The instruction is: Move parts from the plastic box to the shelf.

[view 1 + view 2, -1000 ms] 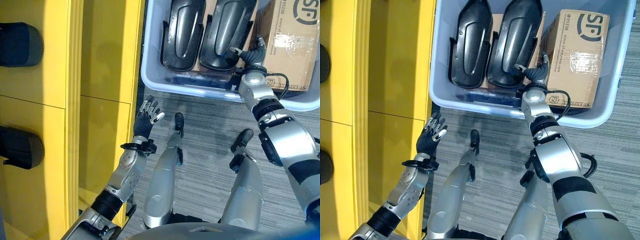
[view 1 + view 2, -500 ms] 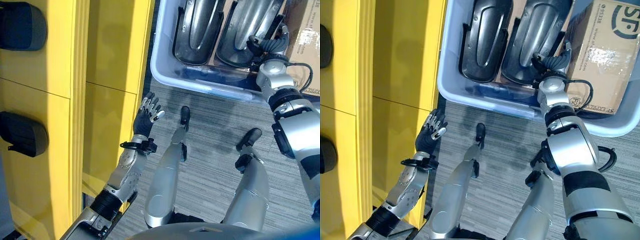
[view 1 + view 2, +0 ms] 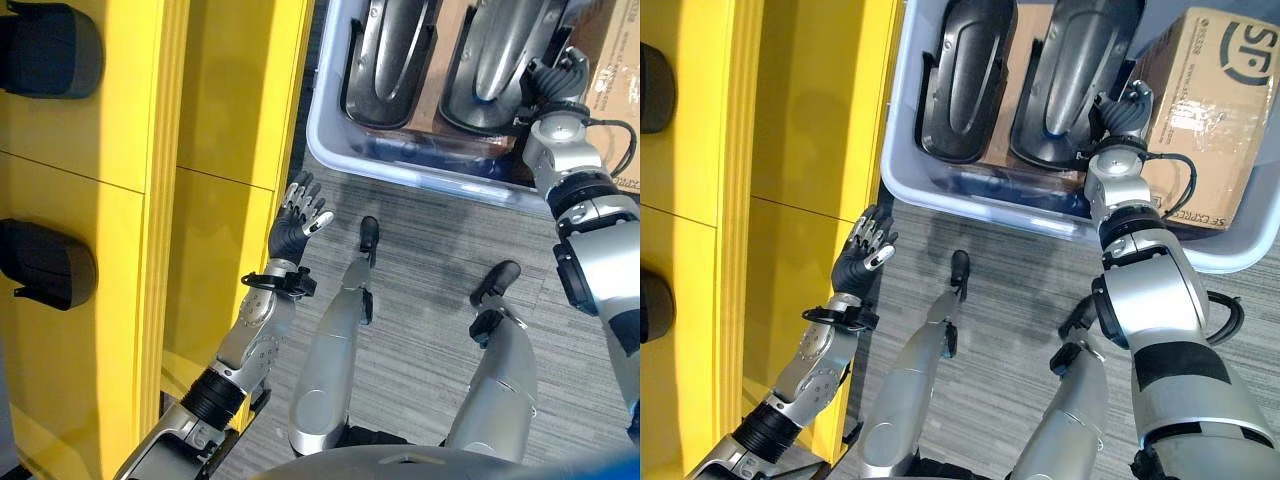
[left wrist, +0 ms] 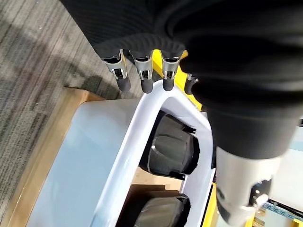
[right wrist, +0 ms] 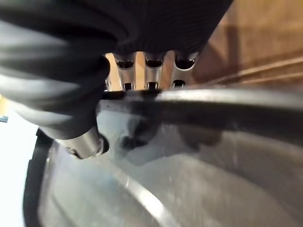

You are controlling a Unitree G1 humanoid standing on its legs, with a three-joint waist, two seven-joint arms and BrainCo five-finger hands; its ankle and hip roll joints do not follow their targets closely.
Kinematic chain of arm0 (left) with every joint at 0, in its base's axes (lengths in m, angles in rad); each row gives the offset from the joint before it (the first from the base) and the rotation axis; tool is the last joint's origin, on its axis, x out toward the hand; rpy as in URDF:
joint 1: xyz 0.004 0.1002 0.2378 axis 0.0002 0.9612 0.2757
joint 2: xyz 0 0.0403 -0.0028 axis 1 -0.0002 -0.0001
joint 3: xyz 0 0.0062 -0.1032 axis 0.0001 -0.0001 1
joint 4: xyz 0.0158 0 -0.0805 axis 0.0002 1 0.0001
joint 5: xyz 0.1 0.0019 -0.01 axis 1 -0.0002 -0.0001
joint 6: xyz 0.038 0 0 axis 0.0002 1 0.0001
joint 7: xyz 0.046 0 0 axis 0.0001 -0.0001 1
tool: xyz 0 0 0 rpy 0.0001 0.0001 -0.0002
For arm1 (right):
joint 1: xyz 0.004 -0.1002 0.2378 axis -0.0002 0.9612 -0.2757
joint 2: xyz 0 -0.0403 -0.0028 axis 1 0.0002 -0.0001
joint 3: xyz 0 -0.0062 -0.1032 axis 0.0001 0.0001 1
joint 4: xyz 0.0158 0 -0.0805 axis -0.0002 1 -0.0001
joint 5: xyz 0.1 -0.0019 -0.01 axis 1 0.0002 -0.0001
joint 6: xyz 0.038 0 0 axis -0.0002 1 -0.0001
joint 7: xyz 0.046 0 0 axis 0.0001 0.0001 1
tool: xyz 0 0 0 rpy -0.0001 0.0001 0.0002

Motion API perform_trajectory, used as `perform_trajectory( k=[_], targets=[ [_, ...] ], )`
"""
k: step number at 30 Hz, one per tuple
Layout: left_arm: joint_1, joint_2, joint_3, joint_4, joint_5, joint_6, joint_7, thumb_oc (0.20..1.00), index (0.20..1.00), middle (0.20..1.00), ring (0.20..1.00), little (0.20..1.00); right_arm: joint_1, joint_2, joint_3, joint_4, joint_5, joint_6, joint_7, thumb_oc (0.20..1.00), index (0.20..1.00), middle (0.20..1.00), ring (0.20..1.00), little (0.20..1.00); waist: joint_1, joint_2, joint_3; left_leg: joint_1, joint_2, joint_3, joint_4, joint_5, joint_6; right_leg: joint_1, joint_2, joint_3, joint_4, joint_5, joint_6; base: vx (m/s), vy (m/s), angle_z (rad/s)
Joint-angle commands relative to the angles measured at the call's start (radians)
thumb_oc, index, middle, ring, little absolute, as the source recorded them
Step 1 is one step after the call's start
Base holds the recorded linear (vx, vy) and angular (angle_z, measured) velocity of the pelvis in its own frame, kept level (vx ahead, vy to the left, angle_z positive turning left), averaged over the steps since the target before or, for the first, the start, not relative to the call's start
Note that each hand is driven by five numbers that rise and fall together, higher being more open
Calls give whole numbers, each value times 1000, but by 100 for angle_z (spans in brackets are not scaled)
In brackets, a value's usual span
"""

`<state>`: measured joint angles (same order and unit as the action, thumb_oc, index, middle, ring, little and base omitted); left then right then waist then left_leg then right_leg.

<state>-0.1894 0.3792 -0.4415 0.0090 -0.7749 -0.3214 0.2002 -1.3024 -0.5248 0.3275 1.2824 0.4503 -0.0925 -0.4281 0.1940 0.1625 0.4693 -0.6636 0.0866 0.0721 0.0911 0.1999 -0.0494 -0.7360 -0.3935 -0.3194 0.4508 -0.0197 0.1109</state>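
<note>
Curling round the rim of a dark part (image 3: 1072, 85), the right robot hand (image 3: 1118, 112) is closing on it; left robot hand (image 3: 297, 218) hangs spread.

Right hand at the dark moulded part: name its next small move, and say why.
Probably close the right hand on the edge of the right-hand dark moulded plastic part in the pale plastic box. In the wrist view its fingers reach past that edge with the thumb opposite, not clearly clamped.

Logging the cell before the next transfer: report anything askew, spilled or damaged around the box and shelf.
Nothing stands out. Two dark parts stand side by side in the plastic box beside a cardboard carton, and more parts sit in the yellow shelf. No spill or damage is visible.
</note>
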Motion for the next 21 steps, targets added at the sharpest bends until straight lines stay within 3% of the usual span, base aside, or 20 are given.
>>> perform_trajectory(
  k=[1, 2, 6, 10, 13, 19, 21],
  targets=[
    [9, 62, 24, -57, -21, -47, -22, 1000, 1000, 1000, 1000, 1000, -5, -80, 40, -102, 13, -69, -39, 200, 200, 200, 200, 200, -12, -52, 51, 74, 70, 2, 114, -204, -62, 258, 67, 21, -305, 66, 85, -92, 13, -4],
    [10, 67, 35, -54, -25, -45, -30, 1000, 1000, 1000, 1000, 1000, -6, -89, 41, -137, 9, -80, -42, 200, 200, 200, 200, 200, -20, -63, 51, 82, 69, 10, 105, -175, -57, 265, 66, 14, -315, 90, 77, -88, -11, -10],
    [30, 79, 53, -40, -33, -39, -46, 1000, 1000, 1000, 1000, 1000, 16, -102, 18, -229, 13, -104, -65, 200, 200, 200, 200, 200, -30, -79, 51, 162, 73, 13, 86, -170, -61, 337, 67, 9, -331, 89, 76, -13, -13, -13],
    [74, 96, 107, -34, -35, -22, -54, 1000, 1000, 1000, 1000, 1000, 116, -76, -91, -566, 9, -171, -127, 200, 200, 200, 200, 200, -52, -102, 50, 290, 88, 21, 70, -174, -67, 445, 70, 17, -343, 81, 75, 29, -19, -23],
    [128, 96, 148, -30, -36, -2, -75, 1000, 1000, 1000, 1000, 1000, 301, -1, -150, -860, -43, -202, -105, 200, 200, 200, 200, 200, -71, -120, -8, 361, 103, 30, 48, -173, -68, 496, 77, 24, -356, 76, 73, 56, -39, -10],
    [182, 81, 177, -30, -26, 28, -91, 1000, 1000, 1000, 1000, 1000, 563, 153, -186, -1076, 6, -243, -23, 200, 200, 200, 200, 200, -94, -131, -57, 416, 120, 38, 40, -172, -69, 537, 81, 31, -354, 63, 69, 27, -31, -14],
    [232, 61, 226, -12, -6, 48, -100, 1000, 1000, 1000, 1000, 1000, 787, 254, -155, -1208, 46, -249, 76, 200, 200, 200, 200, 200, -118, -133, -105, 479, 143, 45, 27, -170, -73, 573, 93, 41, -322, 26, 65, 71, -91, -13]
  ],
)
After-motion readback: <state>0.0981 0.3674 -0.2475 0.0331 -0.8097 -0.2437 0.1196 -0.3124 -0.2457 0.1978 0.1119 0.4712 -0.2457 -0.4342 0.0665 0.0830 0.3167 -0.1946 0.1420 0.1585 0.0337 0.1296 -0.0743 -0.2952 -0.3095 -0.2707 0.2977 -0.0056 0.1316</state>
